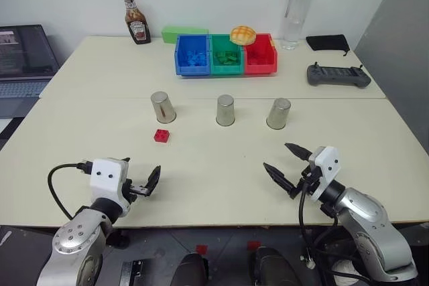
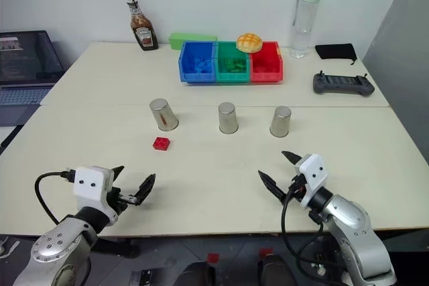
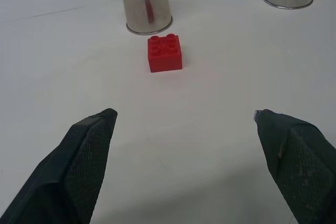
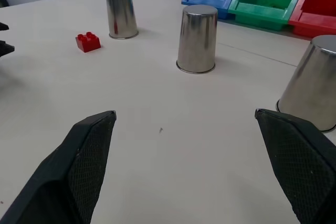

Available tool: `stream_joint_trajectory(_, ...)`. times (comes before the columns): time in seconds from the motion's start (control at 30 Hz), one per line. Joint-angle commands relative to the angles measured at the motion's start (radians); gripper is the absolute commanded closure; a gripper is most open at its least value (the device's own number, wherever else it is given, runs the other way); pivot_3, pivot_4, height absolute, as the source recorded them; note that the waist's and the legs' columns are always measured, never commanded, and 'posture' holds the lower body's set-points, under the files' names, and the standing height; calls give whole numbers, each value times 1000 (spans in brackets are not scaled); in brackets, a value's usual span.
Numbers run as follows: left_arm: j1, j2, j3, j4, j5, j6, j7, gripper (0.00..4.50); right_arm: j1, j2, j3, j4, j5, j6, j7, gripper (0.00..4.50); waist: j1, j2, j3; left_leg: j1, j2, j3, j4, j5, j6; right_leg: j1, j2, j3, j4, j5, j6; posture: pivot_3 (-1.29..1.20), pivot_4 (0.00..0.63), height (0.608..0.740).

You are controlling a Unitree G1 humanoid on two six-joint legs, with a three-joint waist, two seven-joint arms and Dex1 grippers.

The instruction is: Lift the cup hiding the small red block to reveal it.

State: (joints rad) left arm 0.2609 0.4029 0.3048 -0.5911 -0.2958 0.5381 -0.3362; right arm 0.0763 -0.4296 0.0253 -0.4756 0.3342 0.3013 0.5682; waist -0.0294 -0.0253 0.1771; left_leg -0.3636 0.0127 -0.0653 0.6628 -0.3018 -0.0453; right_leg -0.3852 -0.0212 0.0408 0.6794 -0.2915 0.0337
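Red block point(image 1: 161, 136) sits bare on your table point(image 1: 201, 165), just in front of the left cup point(image 1: 163, 107), not touching it. Middle cup point(image 1: 225, 110) and right cup point(image 1: 279, 114) stand mouth-down in the same row. Your left gripper point(image 1: 142, 184) is spread wide, holding nothing, aimed at the block. Your right gripper point(image 1: 287, 163) is also spread, holding nothing, near the table's front edge.
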Motion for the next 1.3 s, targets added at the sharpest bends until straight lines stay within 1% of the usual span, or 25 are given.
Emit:
stream_joint_trajectory(0.03, -10, -6, 36, -14, -4, -36, 15, 27, 13, -7, -2, -20, 11, -10, 17, 0, 0, 0, 0, 0, 0, 0, 0, 0, 0, 0, 0, 0, 0, 0, 0, 0, 150, 740)
stream_joint_trajectory(0.13, -11, 14, 34, -11, 22, -48, 9, 27, 18, -6, 0, -15, 8, -18, 23, 0, 0, 0, 0, 0, 0, 0, 0, 0, 0, 0, 0, 0, 0, 0, 0, 0, 150, 740)
stream_joint_trajectory(0.3, -2, 24, 28, -24, 10, -19, 0, 27, 23, -2, 3, -3, 3, -27, 32, 0, 0, 0, 0, 0, 0, 0, 0, 0, 0, 0, 0, 0, 0, 0, 0, 0, 150, 740)
stream_joint_trajectory(0.53, 15, 37, -8, -38, 34, -40, -16, 27, 26, -5, 11, 2, 0, -37, 40, 0, 0, 0, 0, 0, 0, 0, 0, 0, 0, 0, 0, 0, 0, 0, 0, 0, 150, 740)
stream_joint_trajectory(0.8, 12, 11, 12, -22, 39, -75, 18, 27, 27, -15, 4, 21, -3, -58, 58, 0, 0, 0, 0, 0, 0, 0, 0, 0, 0, 0, 0, 0, 0, 0, 0, 0, 150, 740)
stream_joint_trajectory(0.93, 11, 6, 0, -22, 49, -79, 23, 27, 27, -13, 11, 25, -5, -69, 57, 0, 0, 0, 0, 0, 0, 0, 0, 0, 0, 0, 0, 0, 0, 0, 0, 0, 150, 740)
stream_joint_trajectory(1.3, -7, 29, -30, -72, 30, -63, -6, 27, 44, -19, -13, 34, 14, -73, 62, 0, 0, 0, 0, 0, 0, 0, 0, 0, 0, 0, 0, 0, 0, 0, 0, 0, 150, 740)
